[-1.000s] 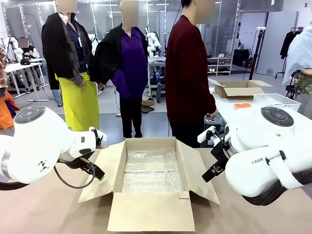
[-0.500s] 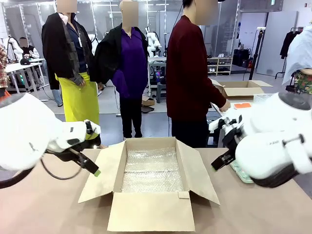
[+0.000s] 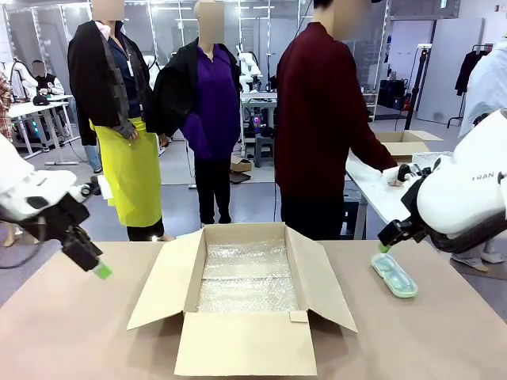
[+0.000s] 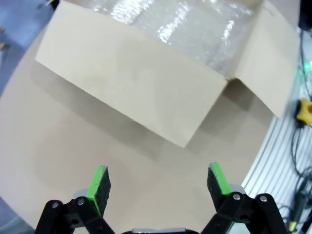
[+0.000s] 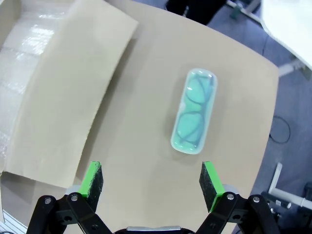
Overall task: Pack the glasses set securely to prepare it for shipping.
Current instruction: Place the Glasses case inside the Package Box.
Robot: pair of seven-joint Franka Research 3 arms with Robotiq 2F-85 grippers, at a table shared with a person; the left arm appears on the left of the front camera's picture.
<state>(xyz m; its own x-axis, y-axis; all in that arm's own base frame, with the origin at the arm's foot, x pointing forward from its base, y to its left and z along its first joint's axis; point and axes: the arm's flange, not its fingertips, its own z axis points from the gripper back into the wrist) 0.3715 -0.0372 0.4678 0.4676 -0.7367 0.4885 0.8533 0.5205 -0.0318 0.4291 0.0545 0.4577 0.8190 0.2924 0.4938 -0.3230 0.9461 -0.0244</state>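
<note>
Left gripper and right gripper both have their jaws spread wide and hold nothing. The left one hovers over the bare brown tabletop, well to the left of the large brown cardboard box. The box's flaps are folded out and its floor is lined with clear bubble wrap. The right one hangs near the far end of the flat mint-green clear-lidded glasses case. The case lies on the table to the right of the box, apart from its flap, and a pair of glasses shows through the lid. A person in a dark red top stands behind the box, one hand on a white side table.
</note>
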